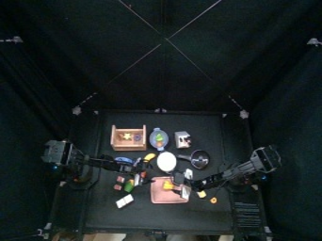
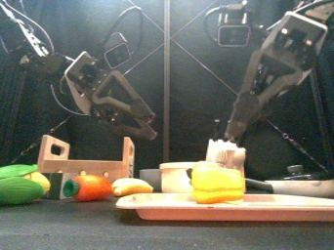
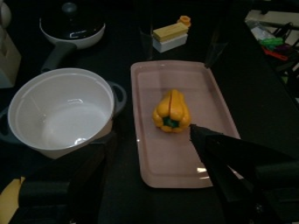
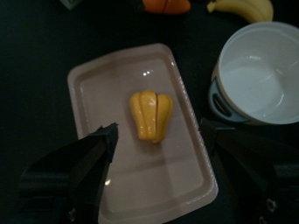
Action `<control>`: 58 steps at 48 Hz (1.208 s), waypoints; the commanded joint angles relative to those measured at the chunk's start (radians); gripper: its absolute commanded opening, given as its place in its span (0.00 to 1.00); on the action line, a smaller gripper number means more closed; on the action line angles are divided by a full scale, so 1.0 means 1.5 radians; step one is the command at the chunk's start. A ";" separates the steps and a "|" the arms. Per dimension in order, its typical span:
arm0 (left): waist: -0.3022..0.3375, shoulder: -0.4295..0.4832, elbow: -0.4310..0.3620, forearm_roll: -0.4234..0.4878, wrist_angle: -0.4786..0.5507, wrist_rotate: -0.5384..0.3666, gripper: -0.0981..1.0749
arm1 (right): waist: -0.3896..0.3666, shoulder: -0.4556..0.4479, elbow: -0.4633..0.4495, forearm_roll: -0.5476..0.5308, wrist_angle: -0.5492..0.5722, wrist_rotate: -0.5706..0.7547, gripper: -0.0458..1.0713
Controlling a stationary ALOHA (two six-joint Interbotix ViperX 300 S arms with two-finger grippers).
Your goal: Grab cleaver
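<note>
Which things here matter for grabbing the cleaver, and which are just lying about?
For the job: right gripper and left gripper, both open above the pink tray. I cannot make out a cleaver for certain in any view.

Lying about: yellow pepper on the tray, white pot, banana, wooden crate, black pot.
</note>
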 commanded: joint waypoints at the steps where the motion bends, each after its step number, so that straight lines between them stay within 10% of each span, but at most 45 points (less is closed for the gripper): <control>1: 0.002 -0.021 -0.008 -0.002 -0.007 0.001 0.93 | -0.031 -0.092 -0.001 -0.001 -0.001 0.006 0.97; 21: 0.064 -0.075 -0.001 -0.005 -0.007 0.002 0.93 | -0.208 -0.256 0.015 0.131 -0.009 0.009 0.97; 32: 0.121 -0.107 -0.005 -0.027 0.016 0.001 0.93 | -0.289 -0.239 -0.013 0.215 0.026 0.006 0.97; 58: 0.155 -0.156 0.040 -0.073 0.047 -0.001 0.93 | -0.292 -0.094 -0.139 0.222 0.188 0.008 0.96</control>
